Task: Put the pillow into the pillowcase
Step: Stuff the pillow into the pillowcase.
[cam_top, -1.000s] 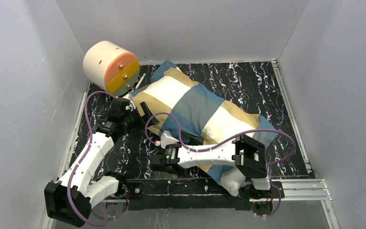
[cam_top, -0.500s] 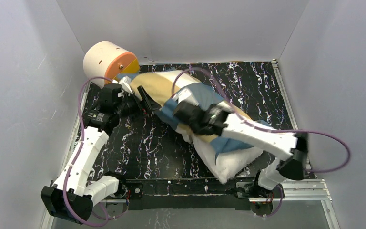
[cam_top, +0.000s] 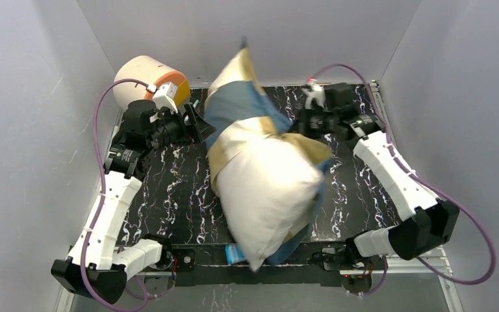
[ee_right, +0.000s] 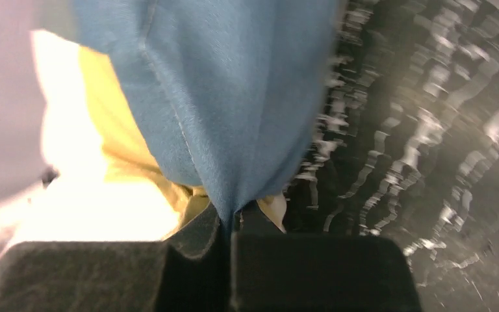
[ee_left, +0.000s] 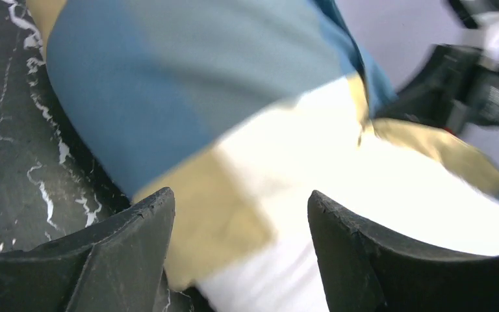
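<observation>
The pillowcase (cam_top: 243,107), in blue, tan and cream blocks, is lifted off the table and covers the far part of the white pillow (cam_top: 266,195). The pillow's bare near end bulges out toward the table's front edge. My right gripper (cam_top: 301,123) is at the back right, shut on a fold of the pillowcase. In the right wrist view the right gripper (ee_right: 234,218) pinches blue cloth of the pillowcase (ee_right: 234,97). My left gripper (cam_top: 198,127) stands open beside the case's left side. In the left wrist view the left gripper (ee_left: 237,208) frames tan and blue pillowcase (ee_left: 136,97) cloth without clamping it.
A cream-and-orange cylinder (cam_top: 146,81) lies at the back left corner, just behind my left wrist. Grey walls (cam_top: 32,130) close in the black marbled table (cam_top: 169,188) on three sides. A metal rail (cam_top: 409,250) runs along the near edge.
My right arm swung toward the back, shut on the pillowcase and hoisted case and pillow up. My left gripper moved farther back and narrowed slightly.
</observation>
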